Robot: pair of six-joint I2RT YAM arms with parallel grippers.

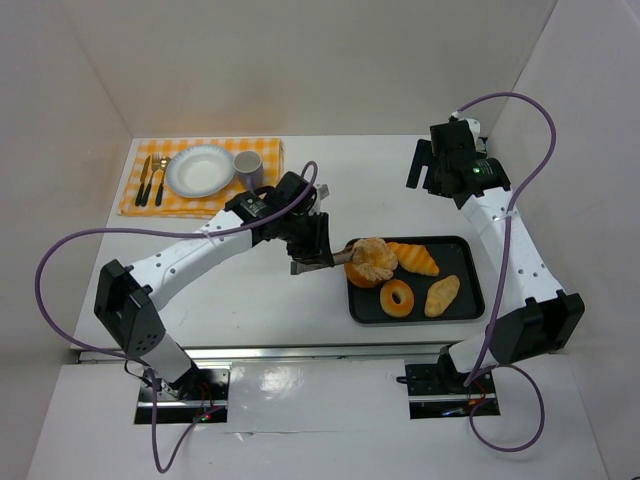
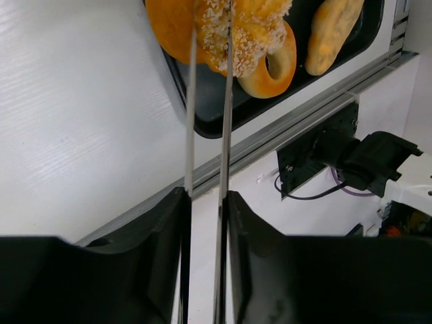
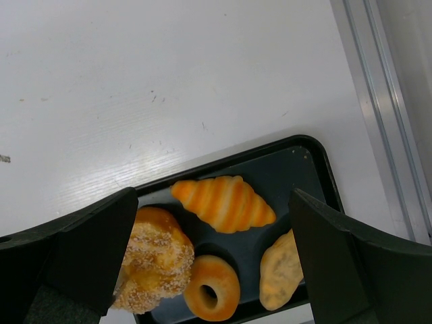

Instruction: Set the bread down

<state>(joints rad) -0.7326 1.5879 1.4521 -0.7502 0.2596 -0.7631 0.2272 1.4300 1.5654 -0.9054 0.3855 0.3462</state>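
Note:
The bread, a round sugared golden bun, is at the left edge of the black tray. My left gripper is shut on metal tongs, and their two thin blades pinch the bread from both sides. I cannot tell whether the bun rests on the tray or is slightly raised. It also shows at the lower left of the right wrist view. My right gripper is open and empty, high above the table behind the tray.
The tray also holds a striped croissant, a ring donut and an oval pastry. At the back left a yellow checked cloth carries a white plate, a cup and cutlery.

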